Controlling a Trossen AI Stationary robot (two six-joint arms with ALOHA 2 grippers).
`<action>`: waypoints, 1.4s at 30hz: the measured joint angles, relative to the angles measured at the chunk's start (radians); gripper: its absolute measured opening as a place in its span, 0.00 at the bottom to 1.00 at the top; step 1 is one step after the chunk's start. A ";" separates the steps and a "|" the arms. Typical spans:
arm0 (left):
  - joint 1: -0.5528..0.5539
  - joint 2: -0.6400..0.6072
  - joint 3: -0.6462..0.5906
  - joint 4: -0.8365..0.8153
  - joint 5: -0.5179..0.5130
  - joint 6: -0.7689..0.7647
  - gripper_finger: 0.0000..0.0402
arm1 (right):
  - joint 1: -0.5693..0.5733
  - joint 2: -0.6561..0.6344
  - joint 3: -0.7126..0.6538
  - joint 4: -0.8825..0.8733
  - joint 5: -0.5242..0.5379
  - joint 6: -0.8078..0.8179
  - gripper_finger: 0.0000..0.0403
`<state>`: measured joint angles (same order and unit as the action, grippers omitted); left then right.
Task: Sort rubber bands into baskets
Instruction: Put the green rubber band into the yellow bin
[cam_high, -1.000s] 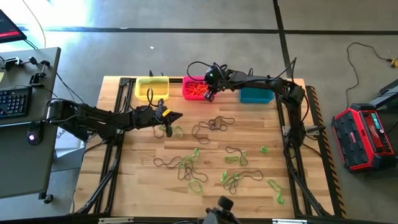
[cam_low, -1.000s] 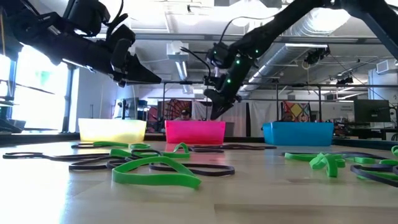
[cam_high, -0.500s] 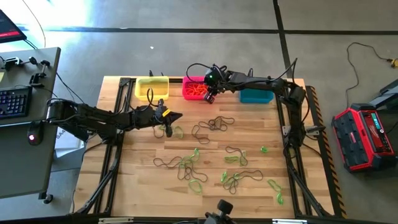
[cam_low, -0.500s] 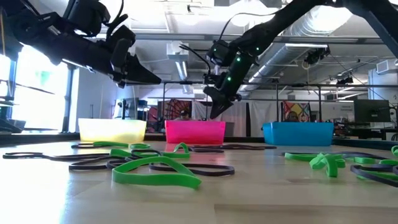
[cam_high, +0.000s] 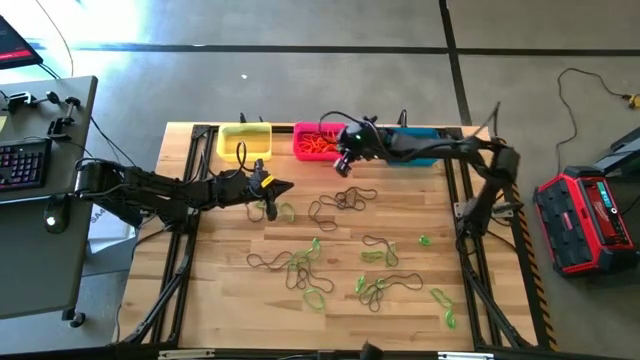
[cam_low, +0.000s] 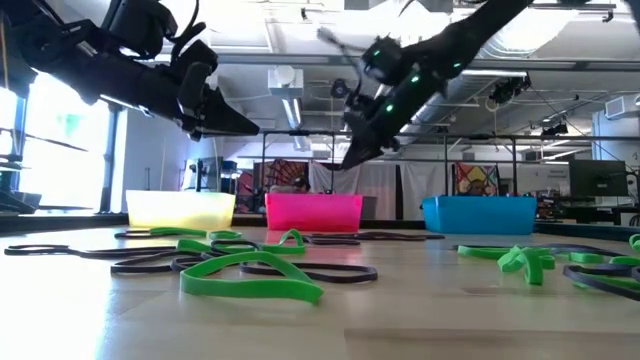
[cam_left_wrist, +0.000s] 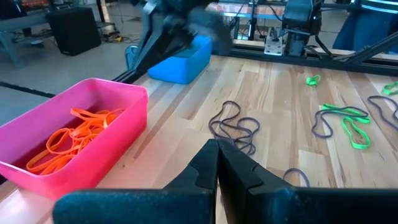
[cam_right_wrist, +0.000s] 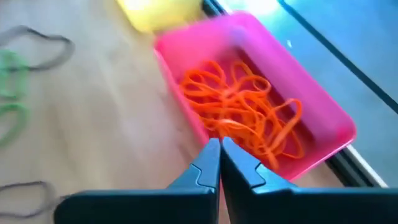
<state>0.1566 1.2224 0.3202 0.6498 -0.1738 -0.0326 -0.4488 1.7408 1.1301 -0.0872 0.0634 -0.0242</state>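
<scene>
The right gripper (cam_high: 343, 163) hangs with fingers pressed together and empty, just off the pink basket (cam_high: 312, 141)'s front edge, above bare wood. The left gripper (cam_high: 287, 186), also closed on nothing, hovers near the yellow basket (cam_high: 244, 139). Orange bands (cam_right_wrist: 245, 115) lie tangled in the pink basket; green and dark bands (cam_high: 345, 200) sprawl across the table's (cam_high: 220, 290) middle.

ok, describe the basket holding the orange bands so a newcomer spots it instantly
Look along the far edge of the wooden table, where three baskets sit in a row. It's the middle one, the pink basket, between yellow and blue, and the only one filled with orange rubber bands.
</scene>
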 joint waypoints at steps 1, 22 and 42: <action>0.000 0.000 0.000 -0.001 0.000 0.000 0.00 | 0.010 -0.026 -0.035 0.030 -0.011 0.009 0.00; -0.003 0.000 0.016 -0.461 0.038 -0.033 0.18 | 0.291 -0.231 -0.370 0.235 0.093 0.105 0.00; -0.002 0.031 0.087 -0.717 0.031 -0.041 0.49 | 0.364 -0.230 -0.370 0.245 0.080 0.121 0.24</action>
<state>0.1547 1.2534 0.4074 -0.0676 -0.1429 -0.0741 -0.0846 1.5108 0.7605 0.1574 0.1436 0.0971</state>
